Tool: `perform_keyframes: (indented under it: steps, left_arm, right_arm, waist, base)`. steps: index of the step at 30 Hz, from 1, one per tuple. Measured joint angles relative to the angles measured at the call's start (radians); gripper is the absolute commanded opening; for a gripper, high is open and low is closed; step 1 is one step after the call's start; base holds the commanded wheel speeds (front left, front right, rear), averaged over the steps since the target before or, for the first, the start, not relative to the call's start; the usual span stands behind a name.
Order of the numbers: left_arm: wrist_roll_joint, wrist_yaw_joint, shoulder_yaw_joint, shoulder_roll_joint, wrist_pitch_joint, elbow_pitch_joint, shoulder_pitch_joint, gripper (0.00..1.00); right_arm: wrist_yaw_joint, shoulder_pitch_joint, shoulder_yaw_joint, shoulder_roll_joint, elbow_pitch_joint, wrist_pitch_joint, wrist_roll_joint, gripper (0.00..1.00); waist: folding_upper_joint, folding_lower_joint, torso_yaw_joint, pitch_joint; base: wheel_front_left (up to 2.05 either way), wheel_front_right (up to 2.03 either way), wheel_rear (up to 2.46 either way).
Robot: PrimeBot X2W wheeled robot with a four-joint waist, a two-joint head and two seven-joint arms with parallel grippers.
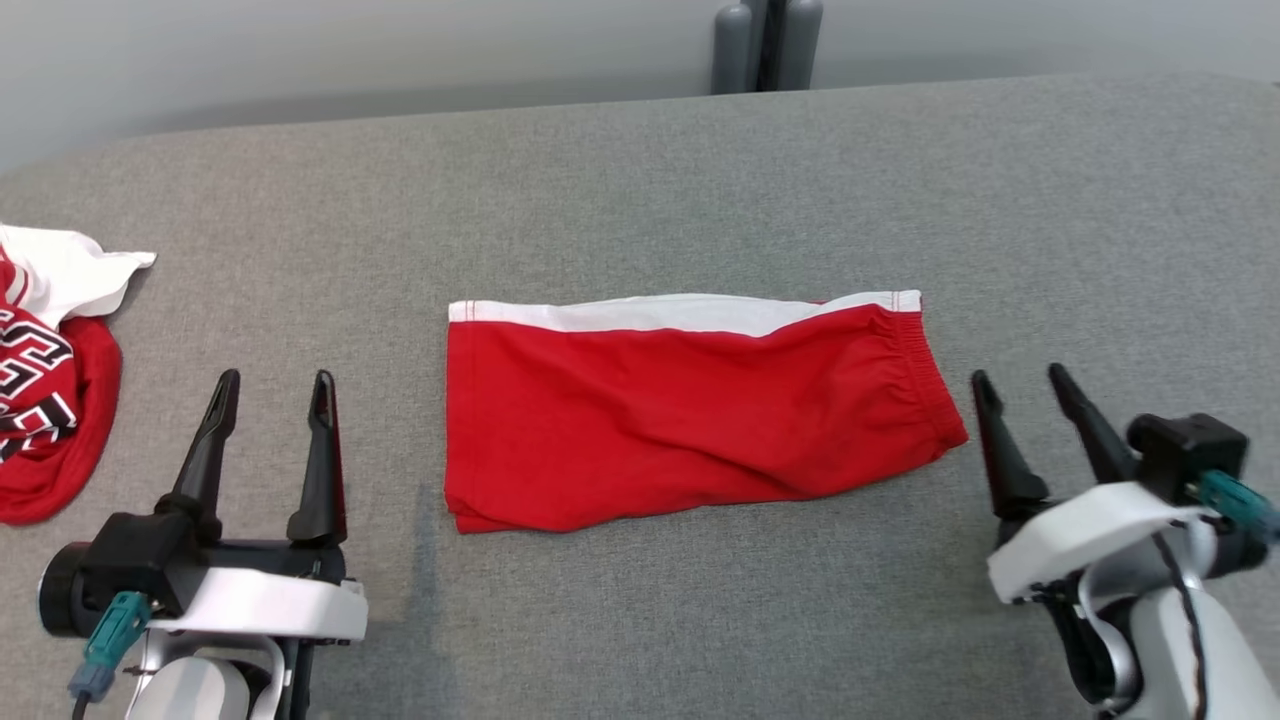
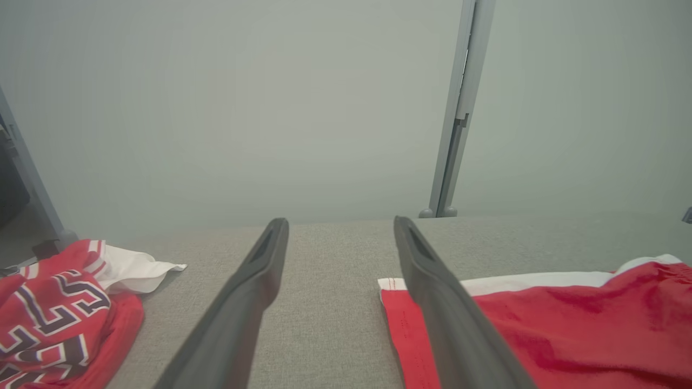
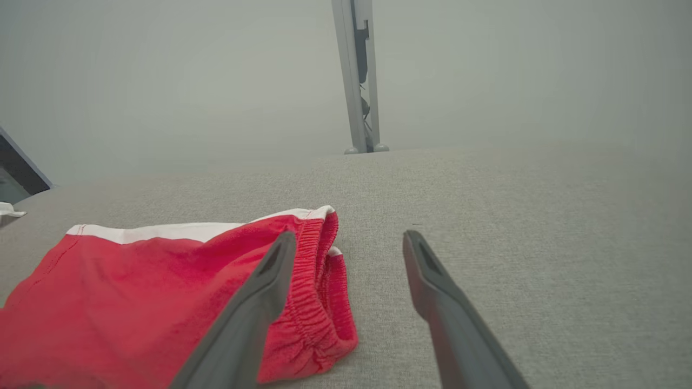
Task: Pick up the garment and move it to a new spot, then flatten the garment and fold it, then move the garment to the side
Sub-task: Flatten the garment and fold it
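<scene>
Left gripper (image 1: 276, 378) sits at lower left of the head view; its two long dark fingers are spread wide with nothing between them; below them is bare cloth, the fingers are well above the surface.
Right gripper (image 1: 1020, 375) sits at lower right; fingers also spread, empty, leaning slightly toward the robot's left.
Folded red garment (image 1: 690, 410) of soft fabric, roughly rectangular, lies flat mid-way across the grey fabric-covered table (image 1: 640, 180), between the two grippers; a white band runs along its far edge; the gathered elastic waistband is at the robot's right end, just beside the right gripper's inner finger; shallow diagonal wrinkles cross the top layer.
The garment's hemmed end is near the left gripper but apart from it.
Left wrist view: the left gripper's (image 2: 340, 221) one finger overlaps the hem corner of the red garment (image 2: 567, 324); not touching it.
Right wrist view: the right gripper's (image 3: 350, 235) one finger overlaps the waistband (image 3: 319, 281); not touching it either.
Crumpled red-and-white cloth with a black-and-white pattern (image 1: 45, 400) lies at the table's left edge, apart from the left gripper.
Grey upright post (image 1: 765, 45) stands beyond the far edge.
</scene>
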Motion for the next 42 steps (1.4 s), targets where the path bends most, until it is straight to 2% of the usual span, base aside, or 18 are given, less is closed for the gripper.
perform_keyframes:
  steps: [5, 10, 17, 18, 19, 21, 29, 38, 42]
  left_arm:
    - [0.003, -0.002, -0.021, -0.011, 0.002, -0.001, -0.020, 1.00]
    - [0.004, -0.010, -0.036, -0.018, 0.002, 0.009, -0.037, 1.00]
    - [0.004, -0.019, -0.042, -0.019, 0.000, 0.025, -0.056, 1.00]
    - [0.004, -0.019, -0.044, -0.019, 0.000, 0.027, -0.058, 1.00]
    - [0.004, -0.021, -0.045, -0.019, 0.000, 0.028, -0.062, 1.00]
    - [0.005, -0.026, -0.048, -0.018, 0.000, 0.033, -0.075, 1.00]
    - [0.005, -0.028, -0.051, -0.016, 0.000, 0.040, -0.087, 1.00]
    - [0.005, -0.026, -0.053, -0.013, -0.001, 0.043, -0.087, 1.00]
    - [0.004, -0.023, -0.056, -0.013, -0.001, 0.045, -0.086, 1.00]
  right_arm:
    - [0.000, -0.072, 0.051, 0.005, 0.140, 0.012, 0.031, 1.00]
    - [0.000, -0.107, 0.040, 0.008, 0.277, 0.012, 0.062, 1.00]
    - [0.000, -0.153, 0.078, 0.012, 0.388, -0.029, 0.156, 1.00]
    - [0.000, -0.160, 0.090, 0.012, 0.397, -0.039, 0.171, 0.88]
    - [0.000, -0.168, 0.099, 0.012, 0.405, -0.046, 0.183, 0.62]
    - [0.000, -0.185, 0.144, 0.013, 0.420, -0.062, 0.220, 0.00]
    - [0.000, -0.193, 0.179, 0.014, 0.433, -0.115, 0.306, 0.00]
    - [0.000, -0.147, 0.071, -0.064, 0.450, -0.132, 0.381, 0.00]
    - [0.000, -0.148, 0.072, -0.063, 0.426, -0.103, 0.430, 0.00]
  waist:
    - [0.0000, 0.0000, 0.016, 0.024]
    - [0.0000, 0.0000, 0.031, 0.050]
    - [0.0000, 0.0000, 0.025, 0.083]
    - [0.0000, 0.0000, 0.023, 0.086]
    - [0.0000, 0.0000, 0.020, 0.089]
    - [0.0000, 0.0001, 0.012, 0.094]
    - [0.0000, 0.0000, -0.002, 0.098]
    - [0.0000, 0.0001, -0.017, 0.086]
    - [0.0000, 0.0000, -0.026, 0.080]
  base:
    - [0.00, 0.00, 0.00]
    - [0.00, 0.00, 0.00]
    - [0.00, 0.00, 0.00]
    - [0.00, 0.00, 0.00]
    - [0.00, 0.00, 0.00]
    - [0.00, 0.00, 0.00]
    - [0.00, 0.00, 0.00]
    - [0.00, 0.00, 0.00]
    - [0.00, 0.00, 0.00]
